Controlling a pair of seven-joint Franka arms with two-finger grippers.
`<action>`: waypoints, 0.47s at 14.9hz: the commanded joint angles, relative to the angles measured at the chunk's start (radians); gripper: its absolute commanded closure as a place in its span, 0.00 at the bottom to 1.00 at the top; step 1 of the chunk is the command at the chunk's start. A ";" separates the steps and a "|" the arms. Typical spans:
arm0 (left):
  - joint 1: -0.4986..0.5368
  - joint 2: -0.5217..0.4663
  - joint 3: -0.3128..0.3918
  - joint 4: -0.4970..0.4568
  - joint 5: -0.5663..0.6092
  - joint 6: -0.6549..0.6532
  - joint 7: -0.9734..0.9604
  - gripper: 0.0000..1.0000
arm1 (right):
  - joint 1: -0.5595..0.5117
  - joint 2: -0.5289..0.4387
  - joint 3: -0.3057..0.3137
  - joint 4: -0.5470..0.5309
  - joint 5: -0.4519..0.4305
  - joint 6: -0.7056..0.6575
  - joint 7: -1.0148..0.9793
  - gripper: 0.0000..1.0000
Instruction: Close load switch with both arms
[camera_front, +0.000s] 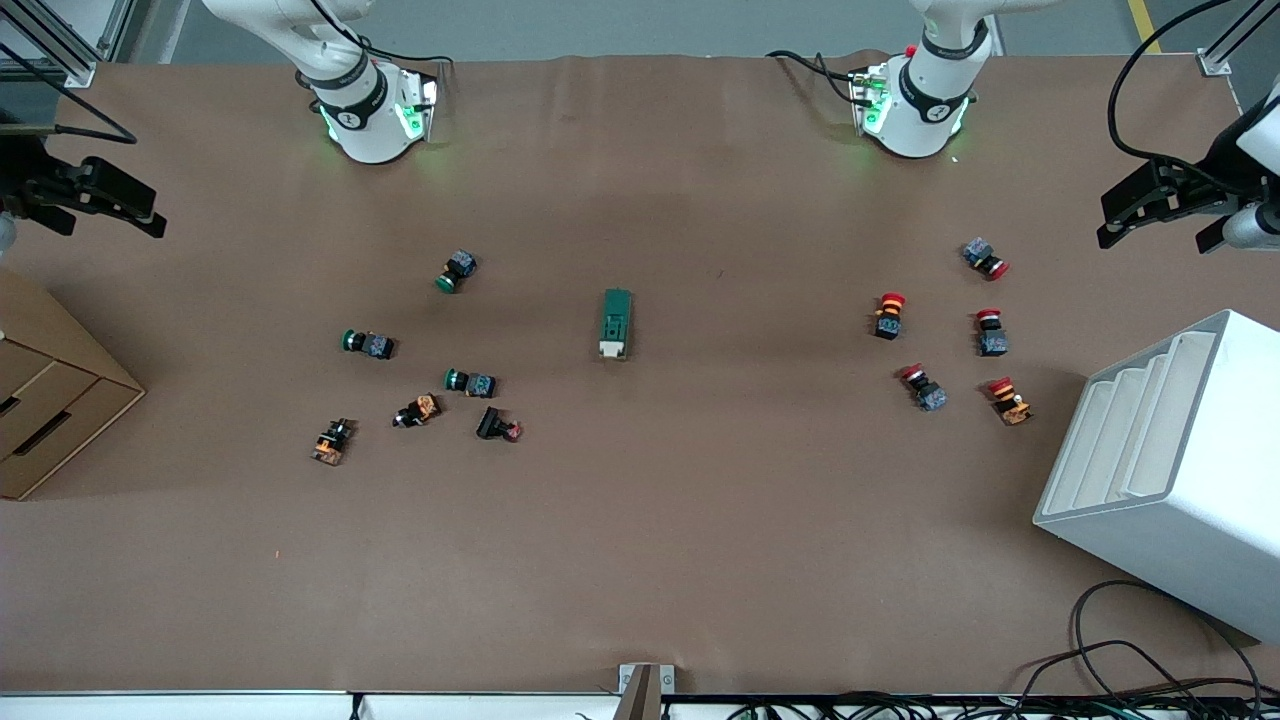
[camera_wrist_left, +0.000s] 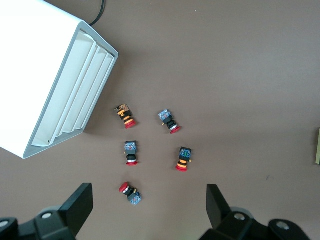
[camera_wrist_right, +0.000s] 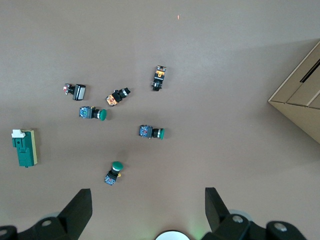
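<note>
We are at the opening of the job: neither arm has reached in yet. The small dark green rectangular load switch (camera_front: 616, 323) lies alone at the middle of the brown paper-covered table (camera_front: 640, 560). Its long axis runs twelve to six o'clock in the front view, and its cream lever end points at six o'clock.

The left gripper (camera_wrist_left: 149, 207) hangs over the scattered red-capped push buttons (camera_front: 890, 313), at about three o'clock from the switch. Its jaws are spread wide with nothing between them. The right gripper (camera_wrist_right: 148, 207) hangs over the table at about nine o'clock, out beyond the green-capped push buttons (camera_front: 368, 343). Its jaws are likewise wide apart and empty.

We judge the next move to be both arms travelling inward and down: one to pin the green body, the other to press the lever home.

Room is generous. The switch has bare paper all round, and both button groups lie well apart from it. The tall white slotted rack (camera_front: 1180, 470) at four o'clock and the brown cardboard drawer box (camera_front: 50, 400) at eight o'clock stand near the table's ends, clear of a straight run inward. The main risk is the grippers crowding each other over so small a block.
</note>
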 joint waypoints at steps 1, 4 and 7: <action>-0.007 -0.023 0.008 -0.019 -0.002 -0.025 0.012 0.00 | 0.001 -0.023 -0.010 -0.029 0.006 0.009 -0.003 0.00; -0.004 -0.021 0.008 -0.021 0.003 -0.034 0.094 0.00 | 0.004 -0.023 -0.010 -0.029 0.006 0.010 -0.003 0.00; 0.001 -0.023 0.008 -0.022 0.003 -0.037 0.087 0.00 | 0.002 -0.023 -0.010 -0.029 0.006 0.009 -0.005 0.00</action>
